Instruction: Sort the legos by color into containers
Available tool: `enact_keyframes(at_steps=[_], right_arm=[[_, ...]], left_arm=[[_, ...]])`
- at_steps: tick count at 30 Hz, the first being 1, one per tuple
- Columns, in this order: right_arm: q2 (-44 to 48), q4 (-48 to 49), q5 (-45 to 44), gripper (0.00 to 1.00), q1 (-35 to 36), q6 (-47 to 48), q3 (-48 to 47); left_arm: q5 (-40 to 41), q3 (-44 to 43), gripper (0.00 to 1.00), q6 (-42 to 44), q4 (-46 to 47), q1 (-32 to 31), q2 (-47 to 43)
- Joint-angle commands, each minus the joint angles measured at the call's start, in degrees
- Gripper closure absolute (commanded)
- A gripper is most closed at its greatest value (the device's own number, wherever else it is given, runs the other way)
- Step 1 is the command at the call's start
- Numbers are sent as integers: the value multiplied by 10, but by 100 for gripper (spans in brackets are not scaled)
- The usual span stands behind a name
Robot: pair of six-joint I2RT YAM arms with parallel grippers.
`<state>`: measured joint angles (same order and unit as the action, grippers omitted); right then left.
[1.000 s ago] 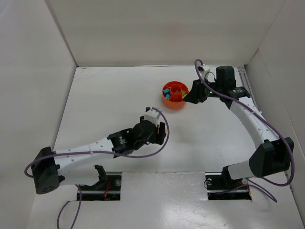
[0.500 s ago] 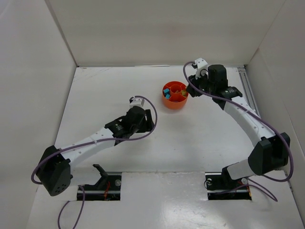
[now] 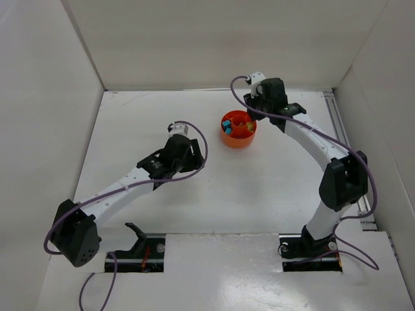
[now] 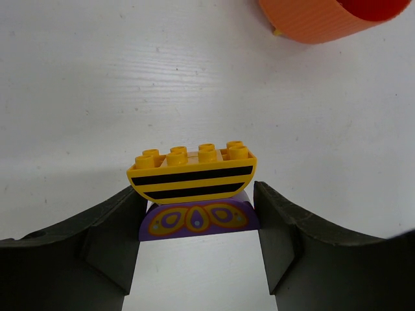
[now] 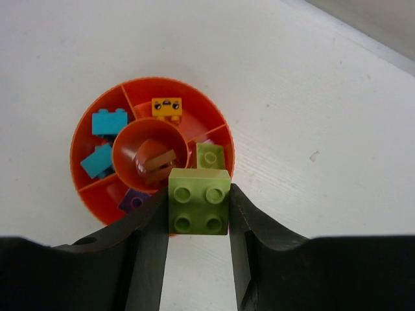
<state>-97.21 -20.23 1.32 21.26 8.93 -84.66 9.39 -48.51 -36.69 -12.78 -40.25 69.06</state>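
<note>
My right gripper (image 5: 199, 194), clamping a pale green studded plastic brick (image 5: 199, 202), has swung over the round orange divided dish (image 5: 76, 148). My left gripper (image 4: 198, 194), clamping a yellow black-striped brick (image 4: 191, 175), has moved left and toward the back of the table.

Top external: high, far, down on whole table (image 3: 259, 188).
Left wrist: low, close, dish (image 4: 311, 23) wall at 1 o'clock.
Right wrist: close, above dish.
Shared: the dish.
</note>
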Motion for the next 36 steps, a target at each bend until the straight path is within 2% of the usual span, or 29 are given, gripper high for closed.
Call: enact_keyframes(at_steps=[1, 9, 21, 36], right_arm=[[-34, -28, -83, 64, 21, 13, -75], [-90, -80, -195, 64, 54, 23, -142], [-85, -74, -178, 64, 59, 23, -135], [-66, -54, -126, 64, 27, 23, -102]], left_arm=[[-24, -27, 86, 9, -3, 26, 8], [-42, -60, 86, 35, -15, 83, 27], [-42, -82, 86, 54, -15, 106, 38], [-36, -87, 86, 86, -9, 112, 43]])
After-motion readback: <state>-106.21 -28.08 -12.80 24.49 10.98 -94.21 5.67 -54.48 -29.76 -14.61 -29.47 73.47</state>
